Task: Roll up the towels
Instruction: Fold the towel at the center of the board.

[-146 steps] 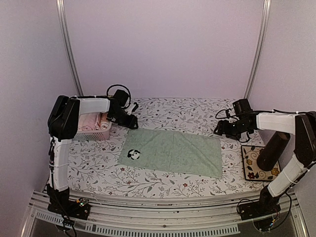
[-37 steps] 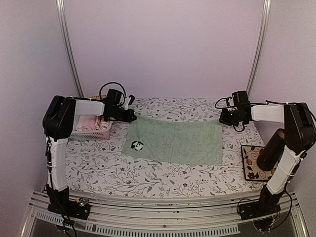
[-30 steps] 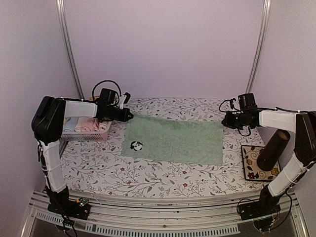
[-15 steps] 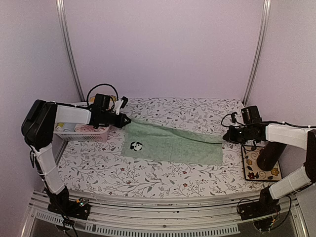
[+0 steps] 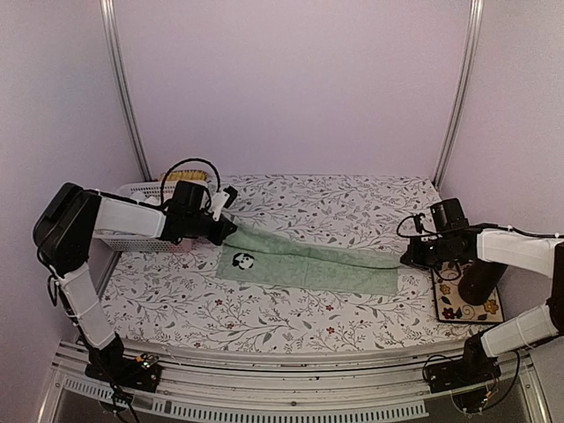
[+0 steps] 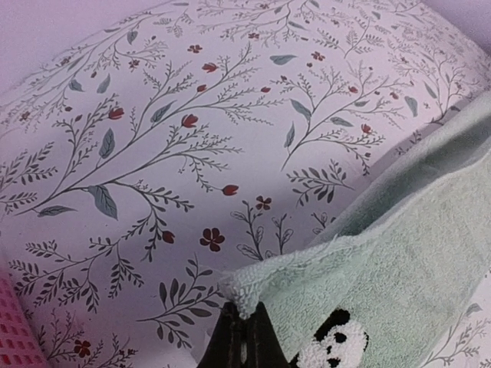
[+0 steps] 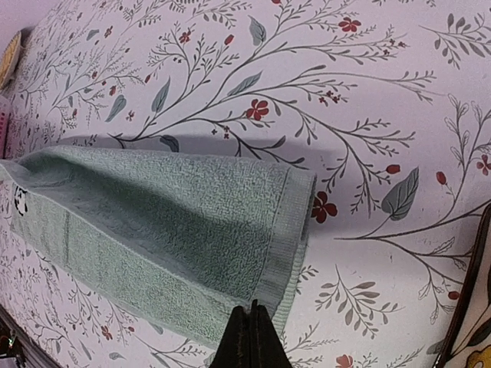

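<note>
Pinching towel (image 5: 308, 264) corners, left gripper (image 5: 227, 227), right gripper (image 5: 407, 258)

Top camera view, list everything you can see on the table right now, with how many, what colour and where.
towel: one, mint green with a panda mark, mid-table, far edge raised at both corners
basket: one, white, far left, partly hidden
mat: one, floral with a dark border, near right
cylinder: one, dark, standing on the mat
tablecloth: one, white with a floral print, covering the table
left end effector: one, black, shut on the towel's far left corner
right end effector: one, black, shut on the towel's far right corner
</note>
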Robot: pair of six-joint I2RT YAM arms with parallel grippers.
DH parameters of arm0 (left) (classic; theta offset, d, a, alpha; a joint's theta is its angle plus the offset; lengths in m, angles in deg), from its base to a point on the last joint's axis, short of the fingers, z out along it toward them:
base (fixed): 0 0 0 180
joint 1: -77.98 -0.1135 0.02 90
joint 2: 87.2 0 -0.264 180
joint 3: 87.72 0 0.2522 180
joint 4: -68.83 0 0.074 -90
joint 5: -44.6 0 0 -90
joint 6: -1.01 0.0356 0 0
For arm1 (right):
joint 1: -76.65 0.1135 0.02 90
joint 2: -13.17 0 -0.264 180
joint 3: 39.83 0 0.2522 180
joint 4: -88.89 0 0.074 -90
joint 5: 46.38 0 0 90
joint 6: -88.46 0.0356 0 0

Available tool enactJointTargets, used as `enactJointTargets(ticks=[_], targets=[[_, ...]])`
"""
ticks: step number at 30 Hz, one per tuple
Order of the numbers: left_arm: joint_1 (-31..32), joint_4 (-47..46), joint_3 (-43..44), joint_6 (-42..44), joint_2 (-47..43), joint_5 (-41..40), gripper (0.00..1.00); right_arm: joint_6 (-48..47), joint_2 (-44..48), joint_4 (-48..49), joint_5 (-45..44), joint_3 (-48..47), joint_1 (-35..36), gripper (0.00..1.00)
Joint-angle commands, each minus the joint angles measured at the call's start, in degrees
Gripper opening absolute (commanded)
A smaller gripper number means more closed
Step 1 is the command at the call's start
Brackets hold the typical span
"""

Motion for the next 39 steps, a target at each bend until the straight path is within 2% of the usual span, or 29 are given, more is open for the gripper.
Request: enactJointTargets(ticks=[1, 7, 21, 30, 39], targets=[[2.17, -5.49, -3.39, 4.0, -4.13, -3.57, 0.0, 1.07, 2.47, -2.14, -0.4, 2.7, 1.12, 0.01], [4.36, -5.82, -4.56, 6.79, -5.61, -6.58, 0.0, 2.49, 2.93, -2.95, -0.55, 3.9, 4.41, 0.01], [5.57, -6.03, -8.66, 5.45, -11.01, -11.65, 0.0, 5.17, 4.0, -6.3, -5.73, 4.41, 8.54, 0.01], [6.82, -3.82, -10.32, 7.13, -12.06, -13.34, 0.0, 6.84, 3.73, -7.8, -10.48, 4.1, 9.03, 0.02], [8.03, -1.76, -10.87, 6.27, -12.75, -14.34, 0.0, 7.04, 3.3, -8.06, -10.58, 4.04, 9.88, 0.02]])
